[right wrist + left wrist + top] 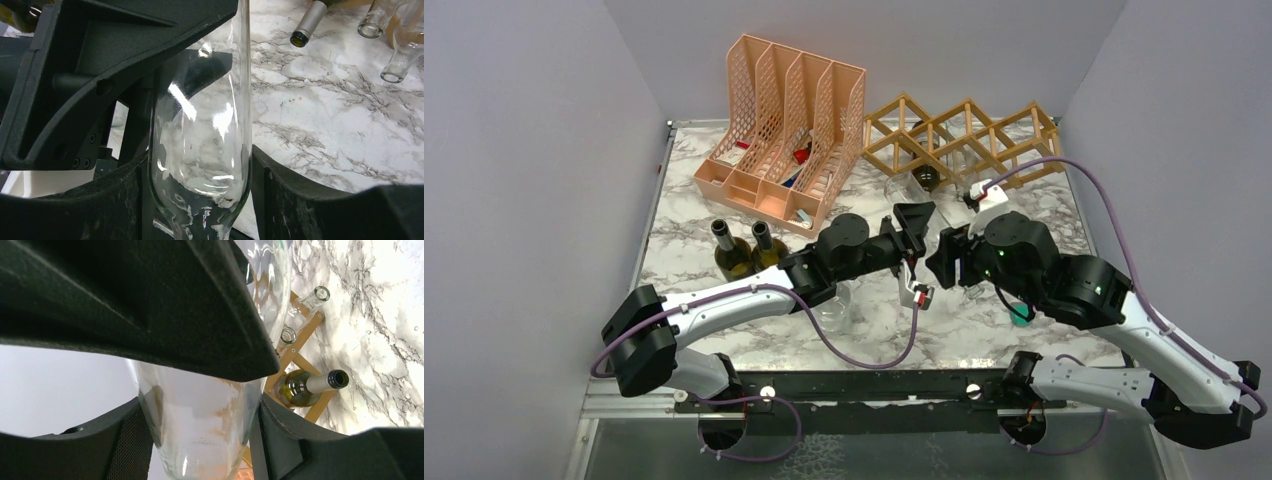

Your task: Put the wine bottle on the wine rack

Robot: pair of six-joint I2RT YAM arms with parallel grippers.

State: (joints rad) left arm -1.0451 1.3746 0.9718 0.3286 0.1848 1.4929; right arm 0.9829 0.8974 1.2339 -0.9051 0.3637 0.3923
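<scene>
Both pincers are on the same bottle, mid-surface. The left pincer [200,407] is clamped on the clear wine bottle [200,125], with glass filling the gap between its fingers [107,440]. The right pincer [200,155] is clamped on it too, fingers [320,200] tight on both sides. In the right wrist view the left pincer sits just behind the glass, so the 2 grips are close together.

The bottle is empty, clear glass, with smudgy residue on the wall in the left wrist view. It is held off the marble surface [684,240] and well short of the wine rack [964,135]. From the top view I can barely make it out between the arms, so I cannot tell its tilt.

2 dark green bottles [744,250] stand upright on the left side of the surface, touching or nearly so, beside the left arm.

At the far edge, the rack is on the right and a peach mesh file organiser [784,130] is on the left, just beside each other. The organiser has small red and blue items in its slots.

The rack already carries a dark green bottle [300,387] lying in a lower cell, neck sticking out. There are also 2 clear bottles [288,335] further along, with only their necks and mouths visible.
</scene>
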